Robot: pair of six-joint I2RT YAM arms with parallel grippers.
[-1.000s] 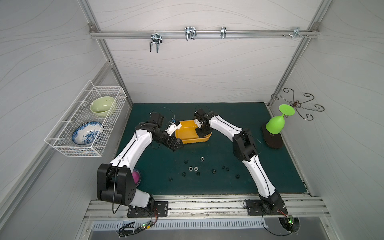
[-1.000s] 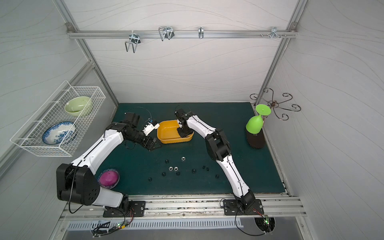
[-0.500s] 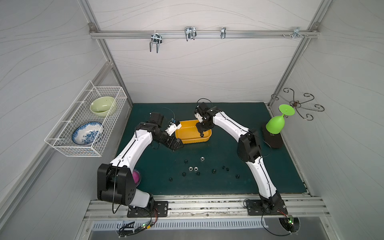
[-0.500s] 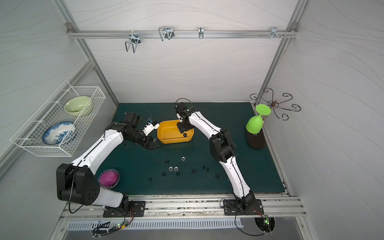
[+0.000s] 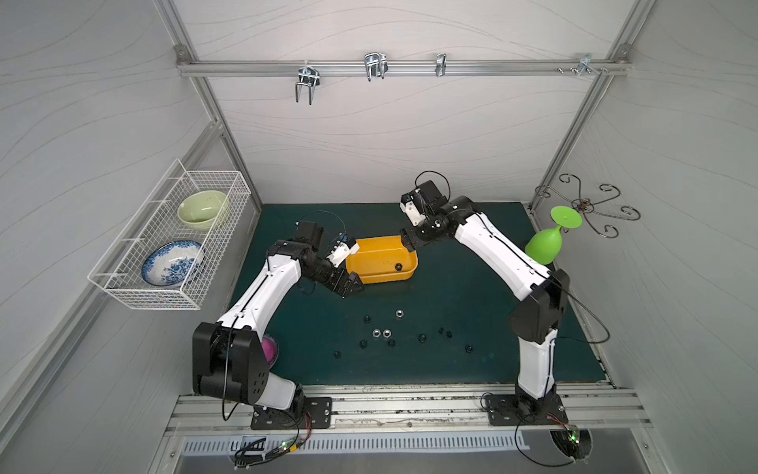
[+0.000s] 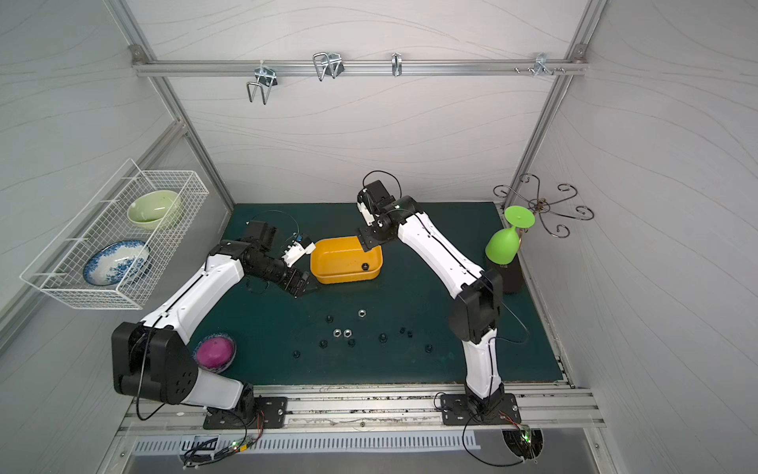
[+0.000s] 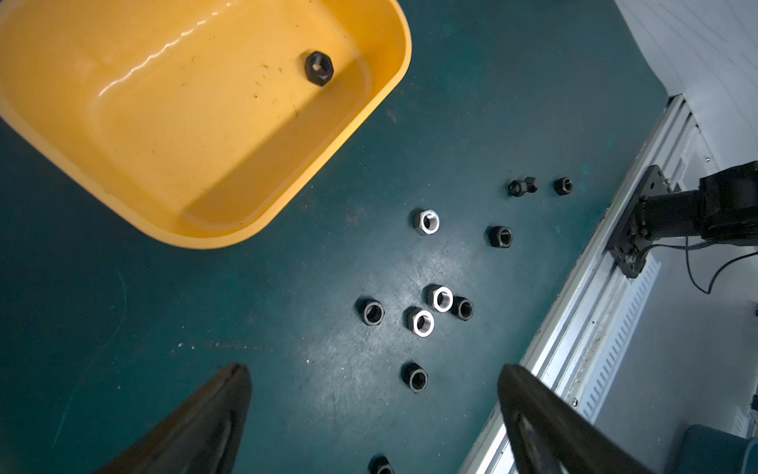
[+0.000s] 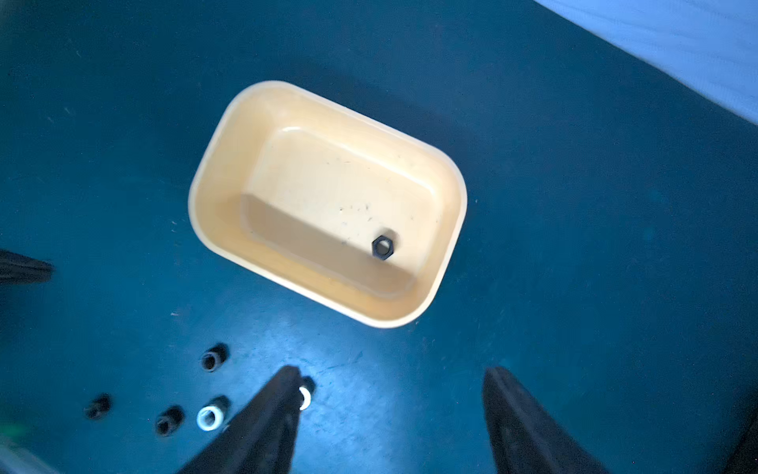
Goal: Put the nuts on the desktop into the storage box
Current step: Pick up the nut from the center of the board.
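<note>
The yellow storage box (image 5: 369, 262) (image 6: 336, 262) stands at the middle back of the dark green desktop (image 5: 451, 328). One black nut (image 5: 397, 267) (image 7: 319, 68) (image 8: 382, 247) lies near its right end. Several nuts (image 5: 421, 337) (image 7: 500, 237), black and three silver (image 5: 398, 314), are scattered on the desktop nearer the front. My left gripper (image 5: 352, 287) (image 7: 373, 371) hangs open and empty by the box's front left corner. Above the box's back right corner, my right gripper (image 5: 410, 242) (image 8: 393, 373) is open with nothing in it.
A white wire basket (image 5: 123, 283) on the left wall holds a green bowl and a blue-patterned dish. A green goblet (image 5: 545, 246) stands upside down at the right edge. A purple dish (image 6: 215, 353) sits by the left arm's base. An aluminium rail (image 5: 410, 394) edges the front.
My right gripper has risen out of the box towards the back and its jaws have spread wide. The left arm has stayed still.
</note>
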